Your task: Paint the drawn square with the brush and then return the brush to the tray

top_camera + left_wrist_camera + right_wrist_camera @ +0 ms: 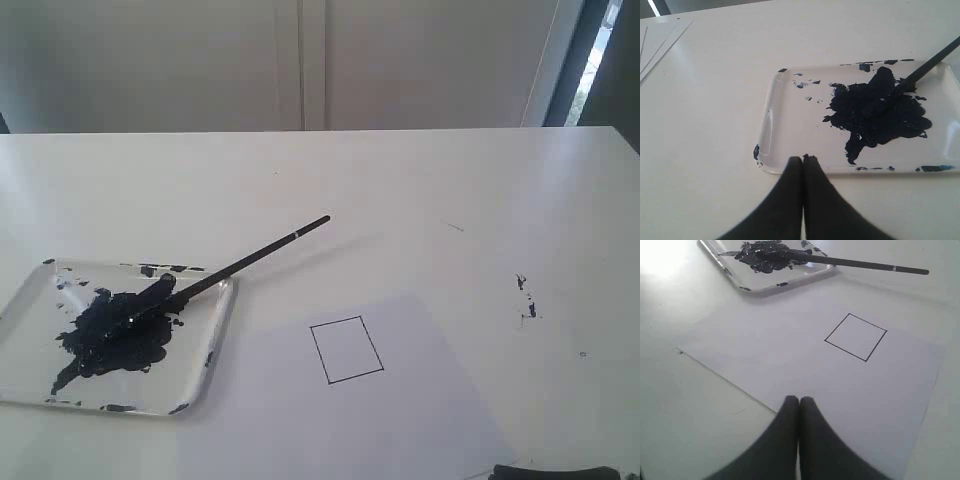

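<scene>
- Silvery-clear plastic tray (25, 345) sits at the far left of the white table (400, 180). It is shallow and rectangular with rounded corners, and small dark dabs mark its rim.
- Blue-black paint (115, 335) lies inside it as one ragged pool, covering the middle of the tray floor. The floor around the pool is mostly bare, with a few stray flecks.
- Left gripper (802, 159) has its two black fingers pressed together with nothing between them. Its tips are held high, in front of one long rim of the tray (790, 115). They do not touch it.
- The brush (240, 262) rests with its coated tip in the paint pool. Its black handle leans on the tray's right rim and slants up and to the right, out over the bare table. A narrow silver band shows near the free end.
- A white paper sheet (420, 400) lies flat to the right of the tray, near it but apart.
- The drawn square (347, 350) is near the middle of the sheet's far part, a thin black outline with a clean white inside. The brush does not reach it.
- Right gripper (799, 400) is also closed tight on nothing. Its tips are above the edge of the sheet (765, 350), well apart from the square (856, 337) and the brush (865, 264).
- A few dark paint specks (525, 300) dot the table further right.
</scene>
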`<move>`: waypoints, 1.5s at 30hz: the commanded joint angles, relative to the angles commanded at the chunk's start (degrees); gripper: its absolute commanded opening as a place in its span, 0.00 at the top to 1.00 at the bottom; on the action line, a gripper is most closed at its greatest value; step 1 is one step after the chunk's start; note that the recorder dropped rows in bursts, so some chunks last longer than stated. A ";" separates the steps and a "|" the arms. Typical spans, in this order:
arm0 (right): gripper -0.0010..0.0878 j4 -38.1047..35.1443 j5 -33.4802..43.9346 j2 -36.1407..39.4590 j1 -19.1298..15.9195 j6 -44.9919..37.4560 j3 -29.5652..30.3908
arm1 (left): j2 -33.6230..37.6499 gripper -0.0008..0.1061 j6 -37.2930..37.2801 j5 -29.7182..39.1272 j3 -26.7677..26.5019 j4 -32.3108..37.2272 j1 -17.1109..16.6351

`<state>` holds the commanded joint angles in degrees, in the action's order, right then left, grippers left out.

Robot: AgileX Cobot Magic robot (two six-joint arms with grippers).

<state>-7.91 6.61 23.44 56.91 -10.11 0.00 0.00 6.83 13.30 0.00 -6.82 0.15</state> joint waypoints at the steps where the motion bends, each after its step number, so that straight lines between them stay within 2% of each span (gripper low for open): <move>1: 0.99 0.00 0.00 0.00 0.00 0.00 0.00 | 0.00 0.99 0.00 0.00 0.00 0.00 0.00; 8: 0.99 0.00 0.00 0.00 0.00 0.00 0.00 | 0.00 0.99 0.00 0.00 0.00 0.00 0.00; 13: 0.99 2.37 -4.30 0.00 0.00 -2.81 0.00 | 0.00 0.99 -0.93 -4.21 0.00 -1.07 0.00; 14: 0.99 2.26 -5.29 0.00 0.00 -1.57 0.00 | 0.00 0.99 -1.72 -5.23 0.00 -1.61 0.00; 17: 0.99 -0.52 -11.21 0.00 0.00 13.58 0.00 | 0.00 0.99 -5.78 -8.06 0.00 -1.86 0.00; 19: 0.99 -0.52 -14.39 0.00 0.00 19.28 0.00 | 0.00 0.99 -7.49 -10.05 0.00 -1.86 0.00; 24: 0.99 -0.64 -19.85 0.00 0.00 19.54 0.00 | 0.00 0.99 -8.52 -14.98 0.00 -2.13 0.00; 28: 0.99 -0.90 -21.12 0.00 0.00 19.54 0.00 | 0.00 0.99 -8.61 -15.12 0.00 -9.12 0.00; 32: 0.99 -1.14 -21.96 0.00 0.00 21.29 0.00 | 0.00 0.99 -8.65 -15.61 0.00 -9.68 0.00; 36: 0.99 -1.43 -22.55 0.00 0.00 27.60 0.00 | 0.00 0.99 -18.47 -16.54 0.00 -11.98 0.00; 40: 0.99 -1.43 -23.23 0.00 0.00 28.40 0.00 | 0.00 0.99 -21.17 -15.10 0.00 -11.98 0.00; 45: 0.99 0.62 -24.22 0.00 0.00 28.40 -2.05 | 0.00 0.99 -18.17 -10.59 -7.24 -11.12 0.00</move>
<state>-7.28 -17.62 23.44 56.91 18.29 -2.05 0.00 -11.34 2.70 -7.24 -17.94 0.15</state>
